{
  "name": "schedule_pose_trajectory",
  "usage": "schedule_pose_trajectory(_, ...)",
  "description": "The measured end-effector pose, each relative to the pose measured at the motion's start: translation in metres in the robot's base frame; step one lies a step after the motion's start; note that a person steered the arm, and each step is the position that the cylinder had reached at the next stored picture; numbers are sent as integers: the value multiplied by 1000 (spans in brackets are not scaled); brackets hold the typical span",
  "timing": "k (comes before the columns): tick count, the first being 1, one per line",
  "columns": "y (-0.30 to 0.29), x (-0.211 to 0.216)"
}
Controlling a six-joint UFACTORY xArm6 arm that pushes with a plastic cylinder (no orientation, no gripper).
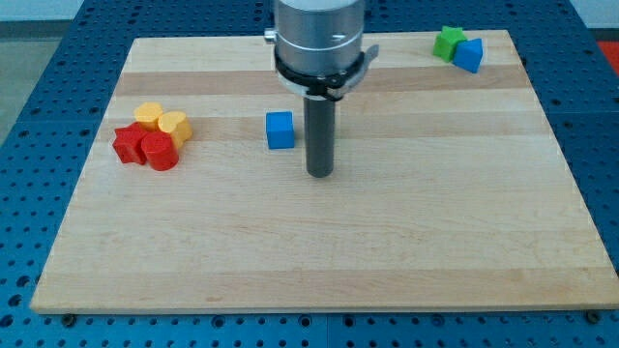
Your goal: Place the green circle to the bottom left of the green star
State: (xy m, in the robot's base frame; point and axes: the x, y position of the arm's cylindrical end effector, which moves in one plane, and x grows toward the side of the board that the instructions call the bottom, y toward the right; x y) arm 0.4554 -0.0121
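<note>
Camera view: my tip (320, 173) rested on the bench (319, 251), just right of the blue cube (280, 130). No hand showed. A green block (448, 42) touched another blue block (469, 54) at top right.

tool tip (320, 174) just right of blue cube (280, 130) | green star (448, 43) touching blue block (469, 55) at worktop (319, 261) top right | red (145, 147) and yellow blocks (162, 121) clustered left
</note>
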Motion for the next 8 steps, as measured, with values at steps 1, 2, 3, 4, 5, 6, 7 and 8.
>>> schedule_pose_trajectory(1, -7, -13)
schedule_pose_trajectory(2, -7, -34)
schedule_pose_trajectory(3, -7, -47)
schedule_pose_trajectory(4, 3, -61)
schedule_pose_trajectory(5, 16, -87)
schedule_pose_trajectory(6, 38, -113)
schedule_pose_trajectory(7, 53, -139)
schedule_pose_trajectory(8, 73, -159)
